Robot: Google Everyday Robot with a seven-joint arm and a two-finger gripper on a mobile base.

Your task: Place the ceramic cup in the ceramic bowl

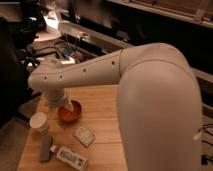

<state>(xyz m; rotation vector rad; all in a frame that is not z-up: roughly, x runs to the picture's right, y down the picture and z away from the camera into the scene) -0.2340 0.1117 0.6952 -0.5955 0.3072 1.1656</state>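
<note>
The ceramic cup (pixel 39 121) is cream-white and stands upright on the wooden table (pixel 107 105) near its left edge. The ceramic bowl (pixel 70 113) is orange-red and sits just right of the cup, a small gap between them. My gripper (pixel 63 105) hangs down from the white arm (pixel 95 70) over the bowl's left rim, up and to the right of the cup. It holds nothing that I can see. The cup is outside the bowl.
A pale flat packet (pixel 84 135) lies in front of the bowl. A dark grey flat object (pixel 46 148) and a white capped bottle (pixel 71 158) lie near the front left edge. Cables and dark equipment (pixel 65 47) crowd the area behind the table.
</note>
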